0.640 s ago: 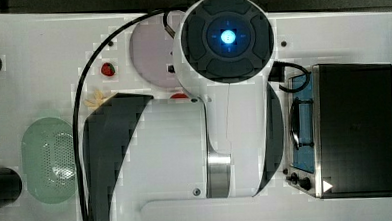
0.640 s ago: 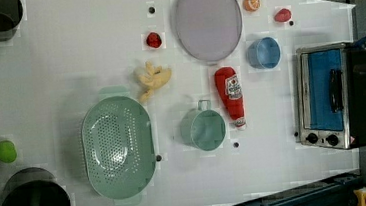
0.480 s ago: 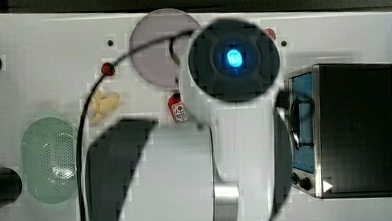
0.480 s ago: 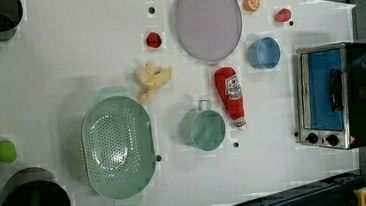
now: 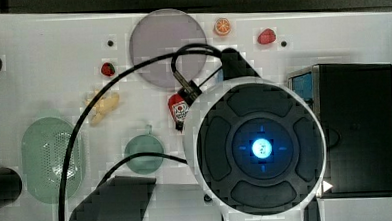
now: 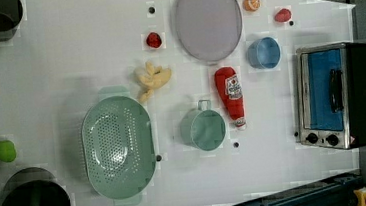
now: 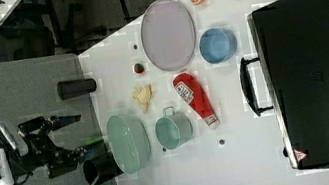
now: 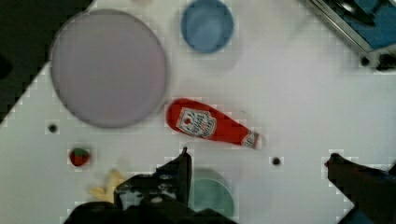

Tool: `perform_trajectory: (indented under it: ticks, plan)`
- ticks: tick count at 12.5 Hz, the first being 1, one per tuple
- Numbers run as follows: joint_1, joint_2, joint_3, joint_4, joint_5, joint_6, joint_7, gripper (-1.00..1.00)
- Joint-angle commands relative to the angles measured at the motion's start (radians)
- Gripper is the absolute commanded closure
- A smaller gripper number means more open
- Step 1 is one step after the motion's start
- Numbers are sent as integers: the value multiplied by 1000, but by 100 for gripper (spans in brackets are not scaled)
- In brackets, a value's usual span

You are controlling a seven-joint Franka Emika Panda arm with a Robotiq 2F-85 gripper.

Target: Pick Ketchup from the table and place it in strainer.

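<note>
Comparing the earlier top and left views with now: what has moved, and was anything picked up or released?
The arm's round head has shifted in the top view toward the right and lower edge, uncovering the grey-lilac plate and part of the Ketchup. The gripper is open, above the table, holding nothing. The Ketchup, strainer, green cup and toaster oven lie where they were.

Robot lab: white tabletop (image 6: 66, 53) (toy food, toaster oven (image 6: 338, 97)), office chair (image 7: 11, 39) behind.

In the top view, the arm (image 5: 259, 147) hides part of the Ketchup (image 5: 177, 110).
</note>
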Motion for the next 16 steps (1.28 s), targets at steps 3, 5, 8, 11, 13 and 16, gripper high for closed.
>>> perform_trajectory:
  ticks: [3,5,8,11,13,16]
  plan:
    - [-10,164,40,-86,8,81,-226,-100]
    - [-8,209,54,-120,8,159,-373,-100]
    - [-6,265,68,-186,8,297,-582,-100]
    - [-5,323,75,-255,8,440,-754,-100]
    - [-5,370,81,-297,8,525,-845,-100]
    - [-4,444,93,-338,7,672,-949,-100]
